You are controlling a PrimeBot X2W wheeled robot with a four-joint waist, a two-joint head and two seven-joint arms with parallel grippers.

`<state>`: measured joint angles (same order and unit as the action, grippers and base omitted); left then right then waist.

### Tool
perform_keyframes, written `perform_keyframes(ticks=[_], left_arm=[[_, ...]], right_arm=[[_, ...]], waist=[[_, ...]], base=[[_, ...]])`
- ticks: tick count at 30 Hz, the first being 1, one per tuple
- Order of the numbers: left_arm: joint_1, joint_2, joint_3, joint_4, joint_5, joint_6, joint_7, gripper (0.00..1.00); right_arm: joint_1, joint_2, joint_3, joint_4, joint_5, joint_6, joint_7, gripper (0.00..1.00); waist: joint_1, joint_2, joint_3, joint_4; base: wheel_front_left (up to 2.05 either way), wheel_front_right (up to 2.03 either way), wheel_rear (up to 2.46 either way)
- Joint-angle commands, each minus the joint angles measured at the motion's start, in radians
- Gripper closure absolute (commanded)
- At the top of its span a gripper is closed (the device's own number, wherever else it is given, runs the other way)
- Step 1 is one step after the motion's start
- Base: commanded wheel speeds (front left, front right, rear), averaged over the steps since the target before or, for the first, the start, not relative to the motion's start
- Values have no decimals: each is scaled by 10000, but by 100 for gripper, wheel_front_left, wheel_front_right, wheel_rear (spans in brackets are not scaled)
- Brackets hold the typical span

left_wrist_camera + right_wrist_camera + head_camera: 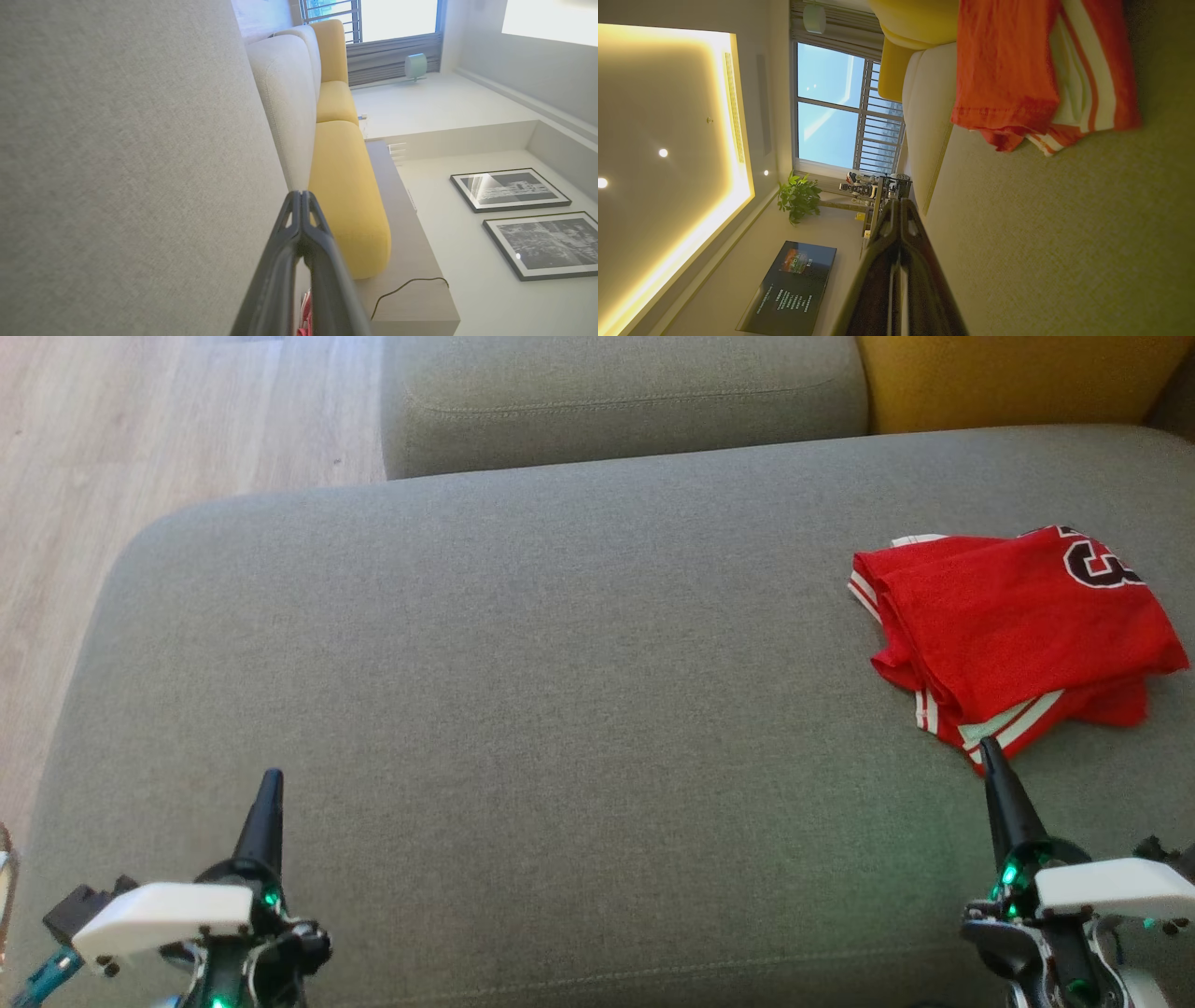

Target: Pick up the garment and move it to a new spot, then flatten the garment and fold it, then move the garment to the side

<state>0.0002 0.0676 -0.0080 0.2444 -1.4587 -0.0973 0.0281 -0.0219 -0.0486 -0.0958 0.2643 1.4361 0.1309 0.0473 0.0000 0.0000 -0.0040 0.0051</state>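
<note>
where right claw [899, 203] points, garment [1004, 70], window [826, 107] beyond

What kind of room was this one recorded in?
Most likely a home living room: a long grey fabric sofa with yellow upholstered cushions, two framed black-and-white pictures on the wall, and a dark flat screen near a green potted plant.

Sofa seat [560, 663]: grey woven cloth, matt, fine rough grain.
Garment [1008, 616]: red cloth, matt, soft creases, white striped trim.
Back cushion [1008, 378]: yellow cloth, matt.
Floor [140, 429]: pale wood planks, smooth, faint sheen.
Left gripper [271, 784], right gripper [988, 751]: dark matt plastic.
Wrist covers [168, 910]: white smooth plastic.
Framed pictures [509, 189]: glossy glazing, dark frames.
</note>
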Motion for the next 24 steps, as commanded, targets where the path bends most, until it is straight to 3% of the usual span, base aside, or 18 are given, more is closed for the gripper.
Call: perform_keyframes(ticks=[1,14,24], left_arm=[[-692,158,434,-251,-323,-103,101,100],[-1037,139,774,-20,-1817,-327,492,100],[-1050,109,826,-11,-1825,-334,537,100]], right_arm=[[-617,-165,130,-298,346,-1,101,100],[-835,-161,21,-210,1846,-2,489,100],[-843,-145,-5,-206,1870,-2,519,100]], waist=[[0,0,7,-5],[0,0,70,-49],[0,0,72,-51]], base=[[0,0,0],[0,0,0],[0,0,0]])
